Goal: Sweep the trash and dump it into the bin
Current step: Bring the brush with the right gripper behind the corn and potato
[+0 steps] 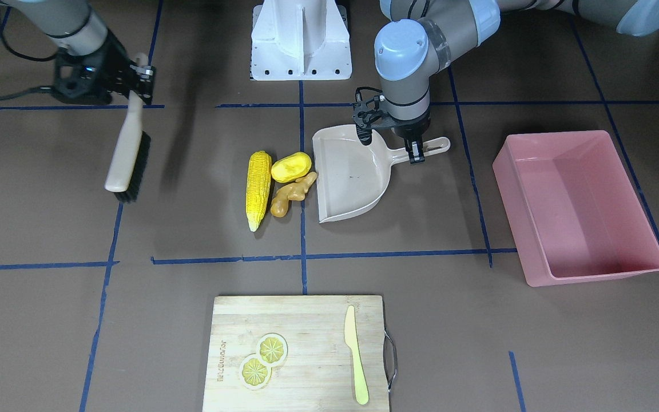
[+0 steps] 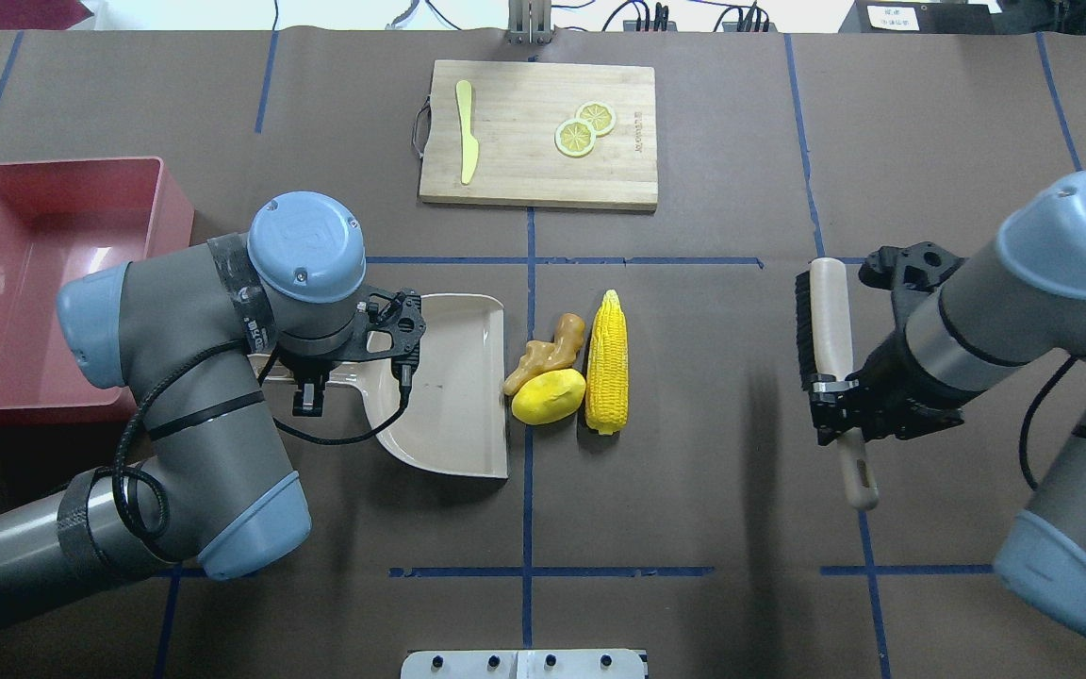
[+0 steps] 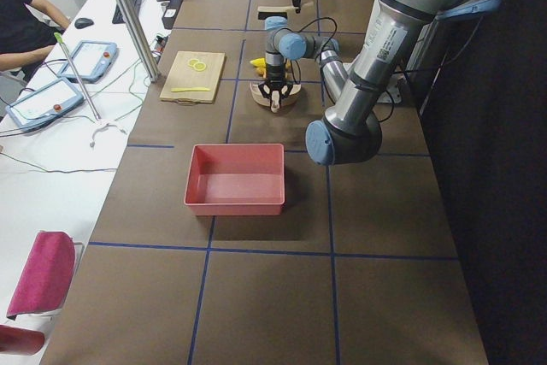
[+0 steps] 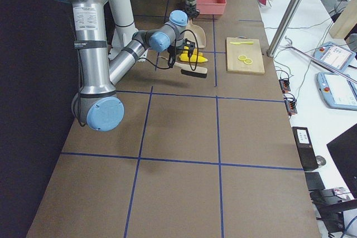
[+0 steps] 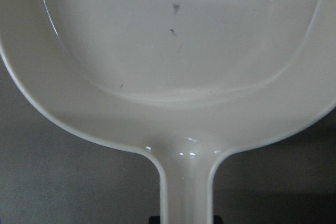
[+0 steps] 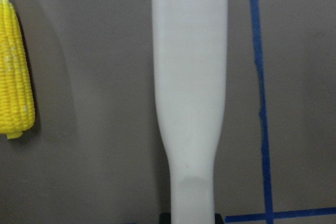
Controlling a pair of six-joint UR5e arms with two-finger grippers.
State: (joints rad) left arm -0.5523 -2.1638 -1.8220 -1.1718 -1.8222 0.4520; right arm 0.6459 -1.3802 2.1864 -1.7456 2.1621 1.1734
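Observation:
The trash lies mid-table in a tight group: a corn cob, a yellow potato and a ginger root. A beige dustpan rests with its open edge right beside the potato and ginger. My left gripper is shut on the dustpan's handle. My right gripper is shut on the handle of a black-bristled brush, well apart from the corn. The pink bin is beyond the left arm and holds nothing.
A wooden cutting board on the operators' side carries two lemon slices and a pale yellow knife. The white robot base is behind the dustpan. Blue tape lines cross the brown table.

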